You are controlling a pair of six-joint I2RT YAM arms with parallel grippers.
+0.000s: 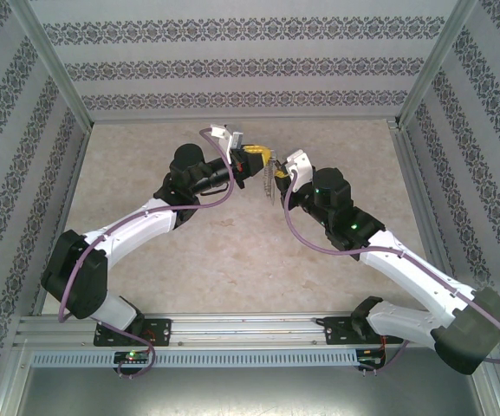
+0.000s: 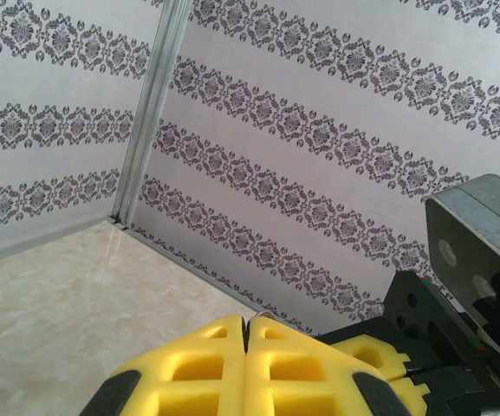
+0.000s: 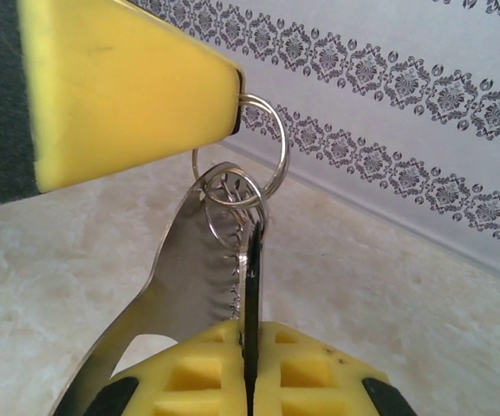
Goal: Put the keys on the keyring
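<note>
Task well along, not confirmably done. Left hand (image 2: 248, 328), yellow ribbed foam-like pads pressed together, pinches the keyring (image 3: 285, 149), a thin round split ring of bright silver wire, by its upper edge; the ring hangs clear of the pale marbled stone-look bench (image 3: 423, 312), mid-air between the two arms. Linked into it sits a smaller wire ring (image 3: 206, 212) of the same coiled make. From that smaller ring hang two pieces: a flat silver metal key with a saw-toothed edge (image 3: 176, 286), broad, polished, faintly curved in reflection, dangling loose beside the right hand's pads; and a thin dark key seen edge-on (image 3: 252, 286), rigid, blade-like. Right hand (image 3: 248, 336), pads narrowed to a slit, clamps this dark key just below the rings. Judgement: both keys look gathered at the small ring, and the two rings look interlinked, but whether the coil turns are fully passed cannot be told. Probably left: finish winding through, then release.
</note>
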